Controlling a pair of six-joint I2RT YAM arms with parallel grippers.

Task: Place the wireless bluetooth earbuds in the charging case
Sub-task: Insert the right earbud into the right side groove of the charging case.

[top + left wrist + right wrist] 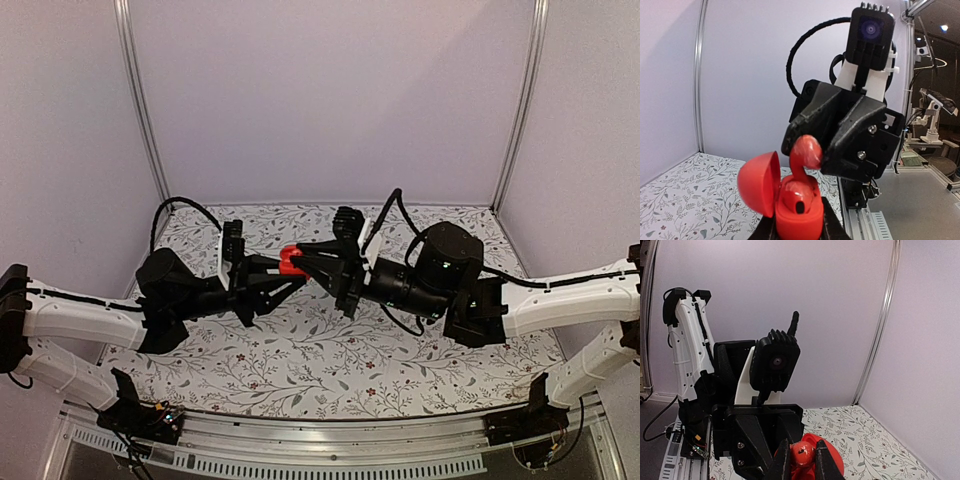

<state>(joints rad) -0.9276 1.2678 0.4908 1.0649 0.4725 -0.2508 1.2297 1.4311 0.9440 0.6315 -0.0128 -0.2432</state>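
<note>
Reaching in from the left of the charging case (pixel 801 219), the left gripper (pixel 800 231) is clamped on the case's lower body, one black finger on each side, and holds it up off the flowered table (pixel 330 375). Case: glossy bright red, rounded, open. Its lid (pixel 759 182) is hinged back and stands at the left side of the case body, hollow side turned toward the wells. Inside the case the first earbud (pixel 796 198) sits in its well, the same glossy red, with a smooth oval face and a small dark slot. Just above the case is the second earbud (pixel 807 152): red, with a bean-shaped head and a short stem curving down toward the open top of the case. Whether the stem tip is in its well cannot be told. Coming in from the right of the case, the right gripper (pixel 801 461) pinches this second earbud by the head between nearly closed fingertips. In the right wrist view the bud shows as a small red knob with a tiny dark dot, the case right behind it. From the top view both grippers meet nose to nose above the middle of the table, with the case a small red patch between them.
</note>
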